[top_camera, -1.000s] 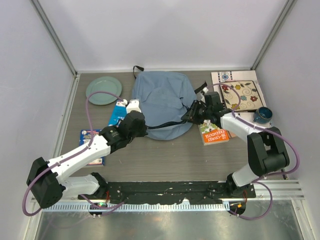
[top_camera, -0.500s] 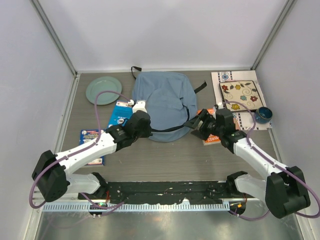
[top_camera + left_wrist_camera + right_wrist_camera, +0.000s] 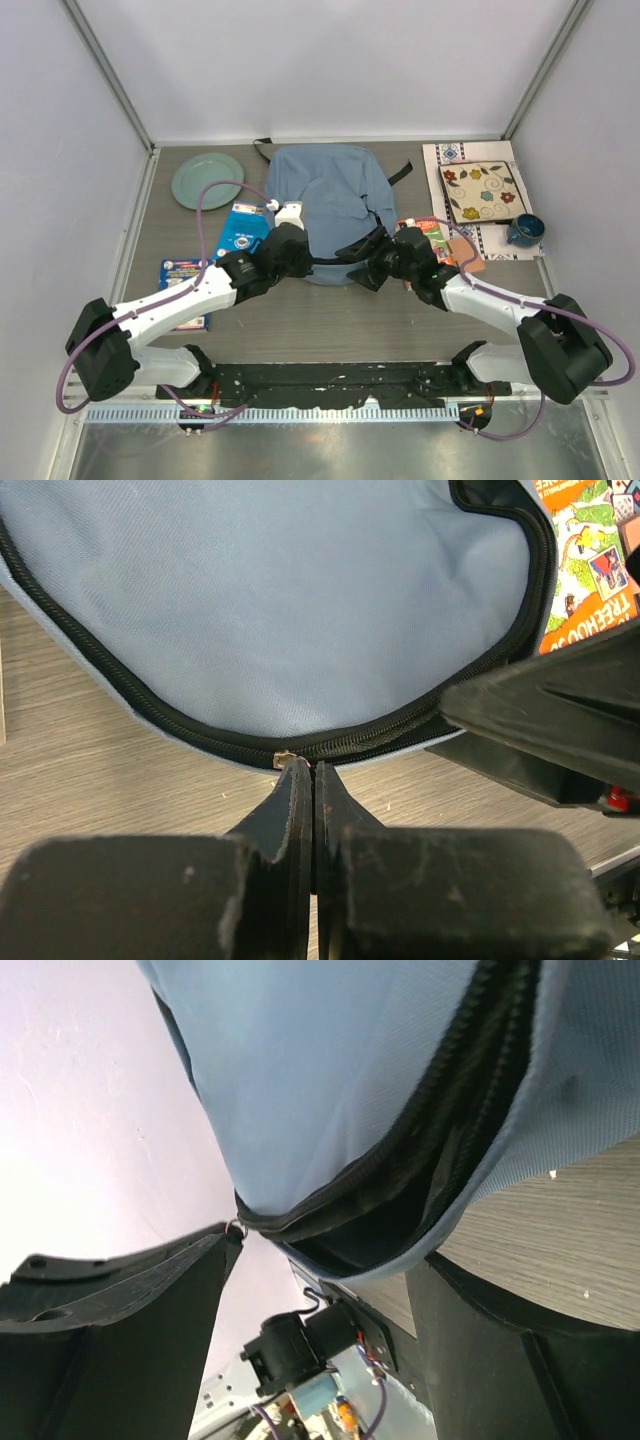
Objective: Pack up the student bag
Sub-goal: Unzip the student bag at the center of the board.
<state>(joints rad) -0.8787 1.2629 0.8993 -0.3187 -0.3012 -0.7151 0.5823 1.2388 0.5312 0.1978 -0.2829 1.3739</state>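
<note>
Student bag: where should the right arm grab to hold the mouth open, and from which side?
Grip the fabric lip beside the open zipper at the student bag's near-right edge, coming low from the right side. The bag lies flat and is too wide elsewhere; here the lip lifts off the table, thin enough for the right gripper's open jaws.

A lab test booth: plain white panels (image 3: 330,70) in aluminium framing (image 3: 108,75) enclosing a wood-grain table (image 3: 300,315).

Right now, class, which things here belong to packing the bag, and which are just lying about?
In use: student bag; zipper pull; left claw, pinching it; right claw, open at the bag's edge.
Lying about: green plate; blue mug; floral tile; orange book; blue booklets.
</note>
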